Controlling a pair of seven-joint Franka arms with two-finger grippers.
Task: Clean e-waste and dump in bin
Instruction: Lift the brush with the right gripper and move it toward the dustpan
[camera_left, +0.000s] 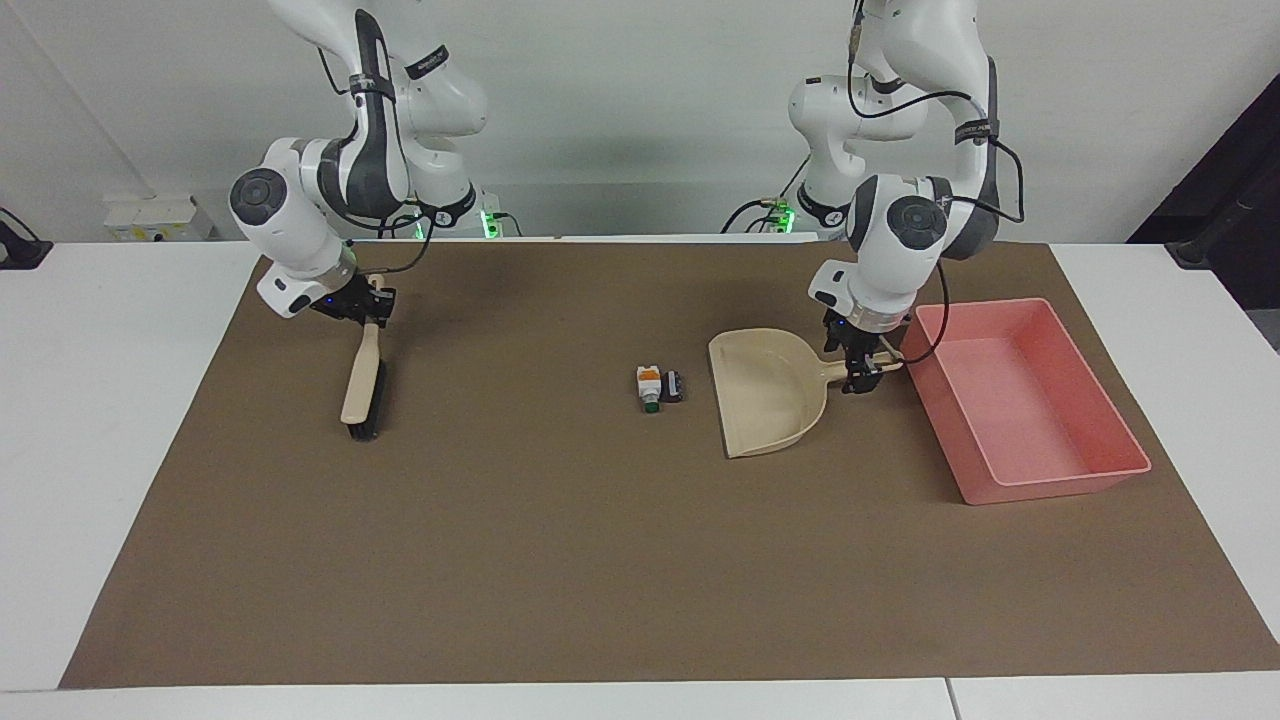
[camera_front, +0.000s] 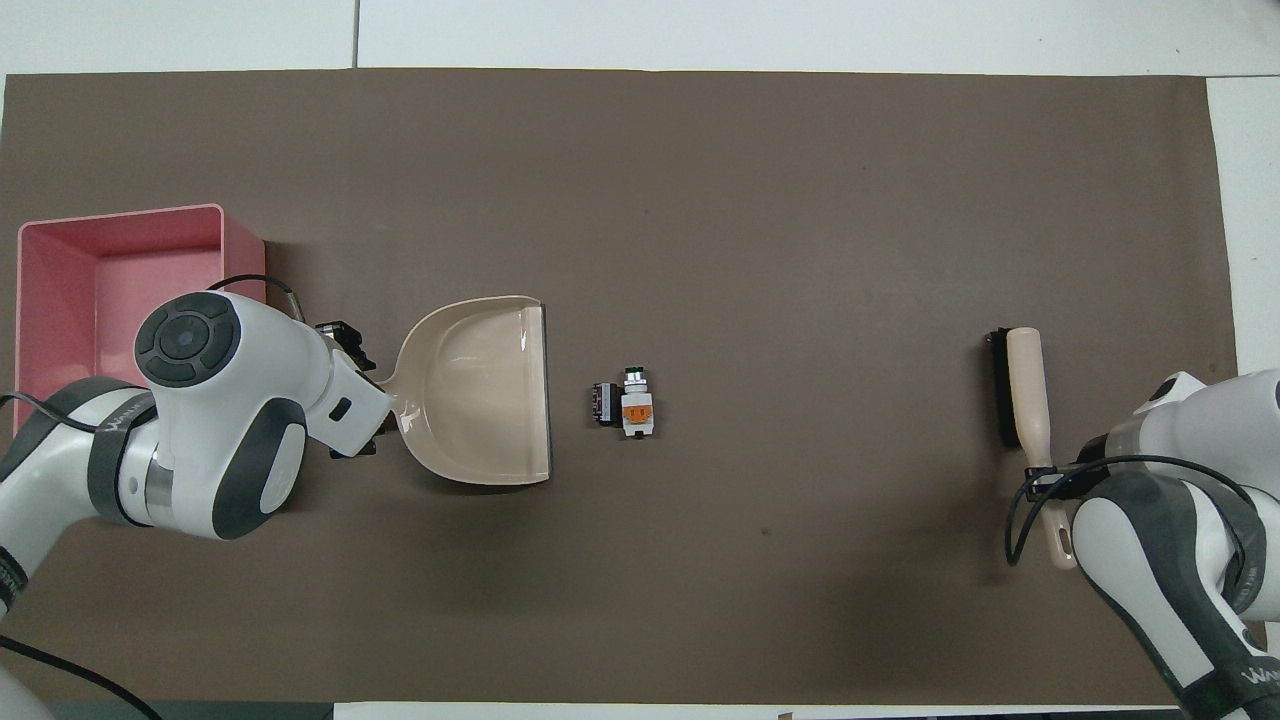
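E-waste (camera_left: 659, 386), two bits touching side by side, lies near the mat's (camera_left: 560, 560) middle: a white piece with orange band and green tip, and a black block on the side toward the dustpan (camera_left: 766, 404).

We note the dustpan flat on the mat just beside the bits, its open mouth facing them, its handle pointing toward the bin (camera_left: 1030, 470). The pink bin sits at the left arm's end of the mat, near that edge, just past the dustpan handle.

Left gripper (camera_left: 864, 378) is down at the dustpan handle, fingers on either side of it; we cannot tell whether they press it yet.

Brush (camera_left: 363, 385) lies at the right arm's end of the mat, bristle end farther from the robots, handle end toward them. Right gripper (camera_left: 368, 305) is pinched on that handle end. In the overhead view we see the handle (camera_front: 1046, 500) running under the right arm's wrist.
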